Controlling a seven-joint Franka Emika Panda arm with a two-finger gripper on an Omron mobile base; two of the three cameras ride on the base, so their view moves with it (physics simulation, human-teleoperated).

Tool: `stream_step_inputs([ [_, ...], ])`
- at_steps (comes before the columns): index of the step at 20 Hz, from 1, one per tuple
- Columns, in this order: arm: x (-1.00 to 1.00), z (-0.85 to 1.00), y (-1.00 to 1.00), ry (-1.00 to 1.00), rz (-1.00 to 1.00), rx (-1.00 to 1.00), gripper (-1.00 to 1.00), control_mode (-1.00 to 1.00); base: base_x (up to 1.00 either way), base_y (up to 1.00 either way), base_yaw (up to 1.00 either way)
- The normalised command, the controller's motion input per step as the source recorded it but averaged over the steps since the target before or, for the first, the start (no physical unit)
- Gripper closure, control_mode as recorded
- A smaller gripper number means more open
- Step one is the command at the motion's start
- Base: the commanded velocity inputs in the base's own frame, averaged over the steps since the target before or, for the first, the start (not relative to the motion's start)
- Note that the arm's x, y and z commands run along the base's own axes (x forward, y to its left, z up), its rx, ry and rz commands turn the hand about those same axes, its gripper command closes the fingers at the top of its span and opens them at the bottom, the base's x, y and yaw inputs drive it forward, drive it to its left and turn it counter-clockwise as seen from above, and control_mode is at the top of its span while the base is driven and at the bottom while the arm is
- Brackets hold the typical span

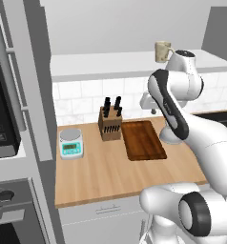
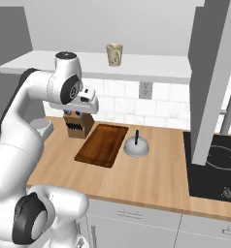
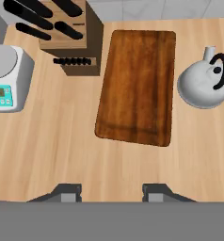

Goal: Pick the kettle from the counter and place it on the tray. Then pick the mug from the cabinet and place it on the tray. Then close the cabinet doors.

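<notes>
1. My gripper (image 3: 111, 192) hung high above the counter (image 1: 101, 171), looking straight down. Its fingers (image 3: 67, 192) stood apart with only bare wood between them; I held nothing.
2. Landmark: the tray (image 3: 137, 87). It lay bare, directly ahead of my fingers in the hand view.
3. The kettle (image 3: 204, 82) sat on the counter just beside the tray, on the side away from the knife block (image 3: 69, 35), not touching the rim. Its black arched handle (image 3: 220, 70) ran across the dome.
4. The scale (image 3: 5, 80) stood beyond the knife block, well apart from the tray.
5. The mug (image 2: 114, 54) stood on the open cabinet shelf (image 2: 137, 68) above the tray.
6. Risk: I was centred nearer the tray than the kettle, so a straight descent would have closed on nothing.
7. Risk: my jaws looked too narrow for the dome. I judged the handle the only graspable part; a misaligned wrist would have knocked or slid the kettle.
8. Risk: a grip off the handle's middle could have let the kettle swing and land tilted on the tray rim.
</notes>
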Motion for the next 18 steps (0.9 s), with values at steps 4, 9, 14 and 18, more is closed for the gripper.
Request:
stream_step_inputs([
  [4,-0.03,-0.02,-0.52,-0.04,0.00,0.00,-1.00,-1.00,0.00,0.00,0.00],
  [9,-0.18,-0.18,-0.90,-0.03,0.00,0.00,-1.00,-1.00,0.00,0.00,0.00],
  [14,-0.01,-0.13,-0.40,0.00,0.00,0.00,-1.00,-1.00,0.00,0.00,0.00],
  [18,0.02,-0.01,-0.25,0.00,0.00,0.02,-1.00,-1.00,0.00,0.00,0.00],
])
